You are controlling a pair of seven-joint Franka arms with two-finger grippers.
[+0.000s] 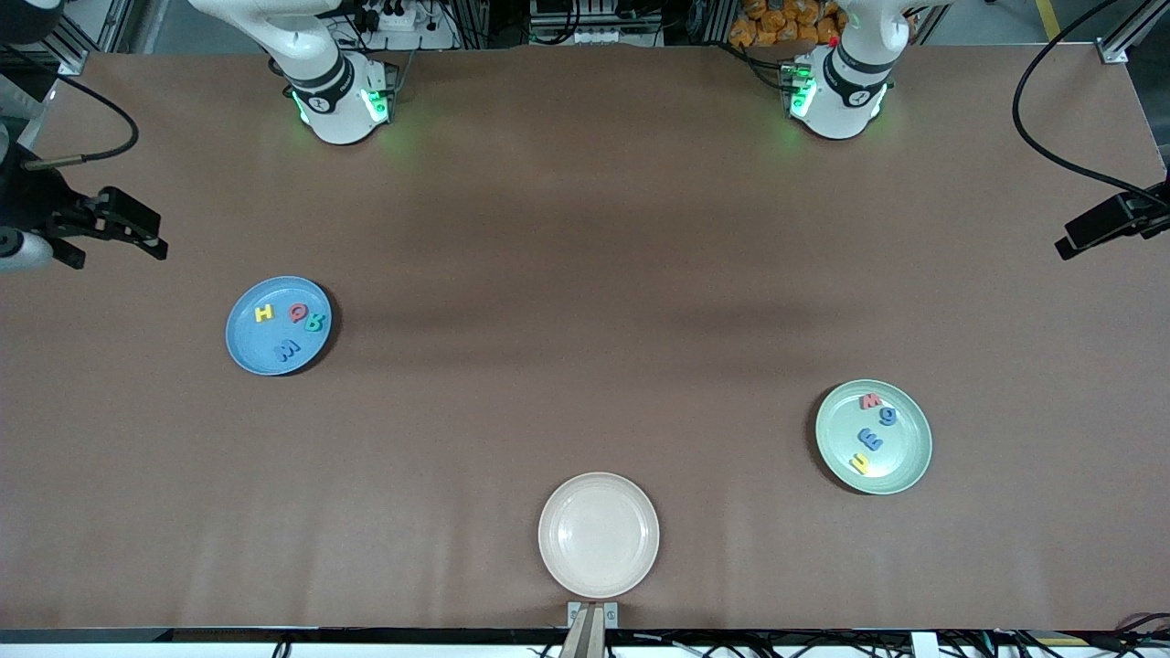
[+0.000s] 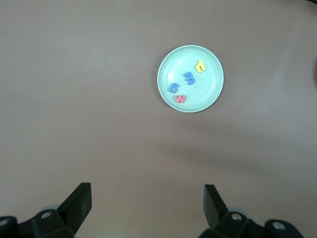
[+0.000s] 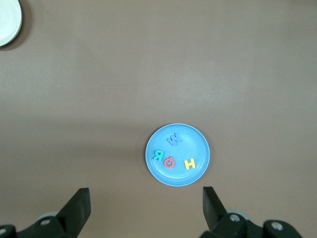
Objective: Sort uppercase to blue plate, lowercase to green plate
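The blue plate (image 1: 247,343) lies toward the right arm's end of the table. In it are the uppercase letters: yellow H (image 1: 264,313), red Q (image 1: 297,313), teal R (image 1: 315,322) and blue W (image 1: 287,349). The green plate (image 1: 905,448) lies toward the left arm's end and holds the lowercase letters: red w (image 1: 871,400), blue g (image 1: 887,417), blue e (image 1: 869,440) and a tiny yellow one (image 1: 860,463). My right gripper (image 3: 146,198) hangs open and empty high over bare table beside the blue plate (image 3: 195,144). My left gripper (image 2: 147,198) is open and empty high over bare table, well apart from the green plate (image 2: 171,72).
A beige plate (image 1: 599,535) with nothing in it sits near the table's front edge, midway between the arms. My black grippers (image 1: 101,224) (image 1: 1111,219) reach in at both ends of the table.
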